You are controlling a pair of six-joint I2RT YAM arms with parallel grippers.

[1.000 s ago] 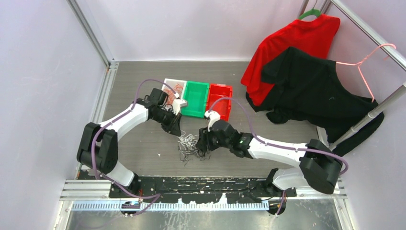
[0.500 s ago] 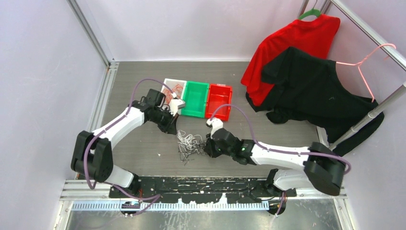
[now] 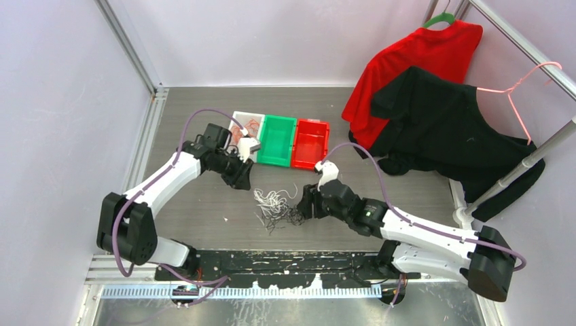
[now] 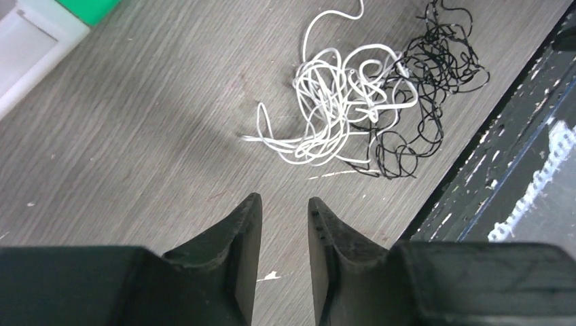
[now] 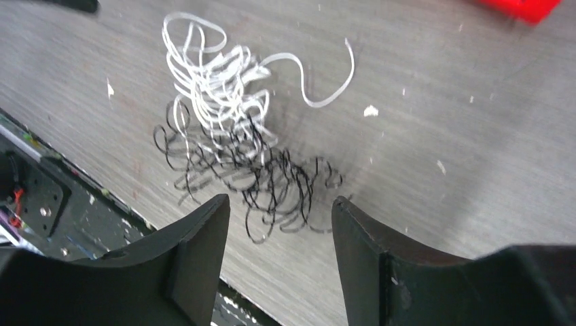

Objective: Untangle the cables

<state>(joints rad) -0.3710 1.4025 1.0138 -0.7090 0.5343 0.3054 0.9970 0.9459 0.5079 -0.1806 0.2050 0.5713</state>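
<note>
White and black cables [image 3: 277,209] heaped on table [image 3: 204,204], near middle, blurred from right wrist. Narrowly parted left gripper [image 4: 284,202]; wide-spread right gripper [image 5: 280,204]; both empty. Far white bin [image 3: 237,115], orange strands [image 3: 250,125] half hidden by left arm [image 3: 170,178].

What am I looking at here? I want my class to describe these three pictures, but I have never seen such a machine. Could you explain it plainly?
These are two white robot arms bolted to the near edge of a grey table. One picture looks down from above. The other two come from a small camera on each wrist, so the dark prongs at the bottom are that arm's own fingers. The left gripper is slightly open and the right gripper wider; neither holds anything. Between them lies a tangle of thin cables: white strands knotted with black strands. Behind sit a white tray with orange strands, a green bin and a red bin. A red shirt and a black shirt hang at the right.
</note>
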